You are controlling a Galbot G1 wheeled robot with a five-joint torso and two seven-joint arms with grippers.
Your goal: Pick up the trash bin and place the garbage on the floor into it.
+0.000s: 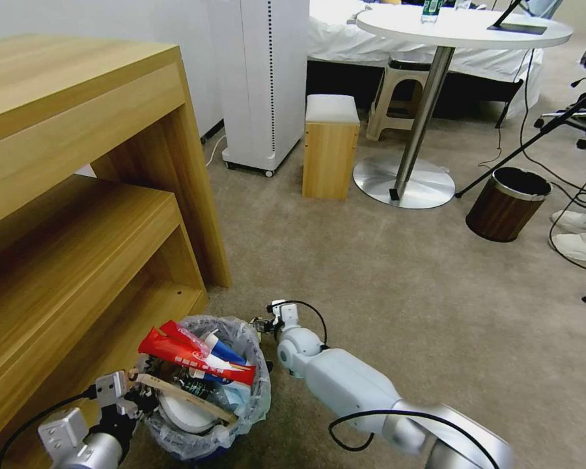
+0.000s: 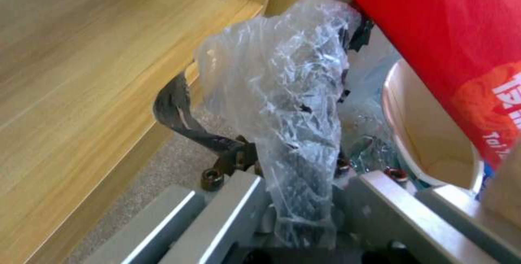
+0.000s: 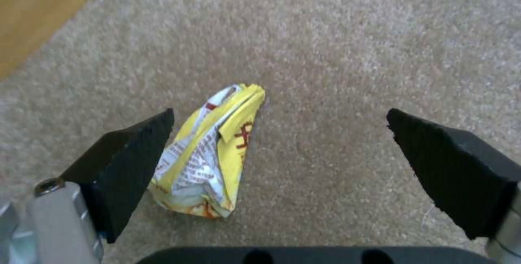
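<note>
One crumpled yellow wrapper (image 3: 209, 154) is lying on the floor (image 3: 353, 52) between the spread fingers of the right gripper (image 3: 282, 154), close against one pad, its long axis running across the closing line. The left gripper (image 2: 301, 215) is clamping the trash bin (image 1: 205, 384) by its bagged rim beside the wooden shelf (image 1: 78, 228).

the trash bin (image 1: 241, 397) stands on the floor (image 1: 397, 286) right of the shelf (image 1: 78, 215) — litter (image 1: 195, 361) inside.

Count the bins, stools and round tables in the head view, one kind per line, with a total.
Bins: 2, the lined trash bin and the brown bin.
Stools: 2, the wooden stool and the plastic stool.
Round tables: 1, the white round table.
Total: 5.
</note>
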